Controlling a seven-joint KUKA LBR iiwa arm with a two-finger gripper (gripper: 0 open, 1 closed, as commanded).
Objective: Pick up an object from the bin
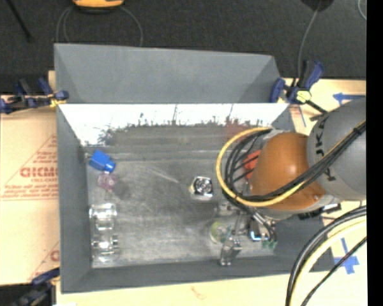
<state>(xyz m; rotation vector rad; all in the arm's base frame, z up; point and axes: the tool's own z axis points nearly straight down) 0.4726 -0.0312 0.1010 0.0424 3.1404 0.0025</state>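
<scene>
Gripper [232, 242] half hidden under orange cover [282, 171], pale green thing [218, 231] by it too blurry to name, shiny bit [202, 187] too small

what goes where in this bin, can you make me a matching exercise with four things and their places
Things:
1. blue plastic piece
2. shiny metal piece
3. clear plastic piece
4. claw

Places, as the camera view shows them:
A. near the middle of the floor
B. lower left corner
C. upper left of the floor
D. by the lower wall, right of the middle

Pairs: 1-C, 2-A, 3-B, 4-D
</scene>
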